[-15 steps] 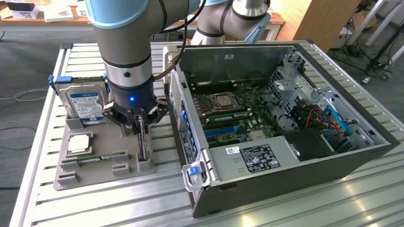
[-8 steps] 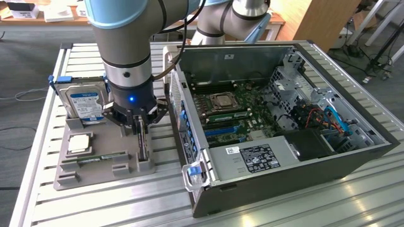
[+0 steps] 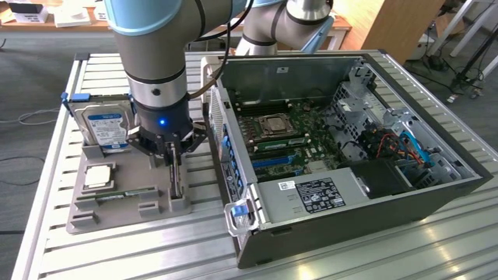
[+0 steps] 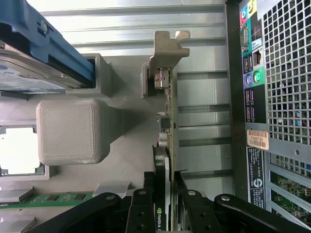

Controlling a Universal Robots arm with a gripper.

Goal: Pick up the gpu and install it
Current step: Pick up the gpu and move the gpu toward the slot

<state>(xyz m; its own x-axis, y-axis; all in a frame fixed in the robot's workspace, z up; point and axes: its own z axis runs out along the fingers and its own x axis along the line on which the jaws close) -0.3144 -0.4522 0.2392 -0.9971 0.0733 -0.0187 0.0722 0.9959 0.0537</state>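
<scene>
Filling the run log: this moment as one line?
phase: grasp | gripper: shut on thin dark gpu card with tan metal bracket | card: upright on edge in grey plastic holder tray | installed: no

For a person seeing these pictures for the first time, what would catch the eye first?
The big grey robot arm dominates the exterior view's left, its gripper down at the gpu standing edge-on in a grey holder. On the exterior view's right lies an open computer case, its motherboard exposed.

The gripper (image 4: 165,196) straddles the gpu (image 4: 169,111), edge-on in a grey holder (image 4: 121,160) (bracket end farthest). A computer case (image 4: 286,73) stands beside.
</scene>
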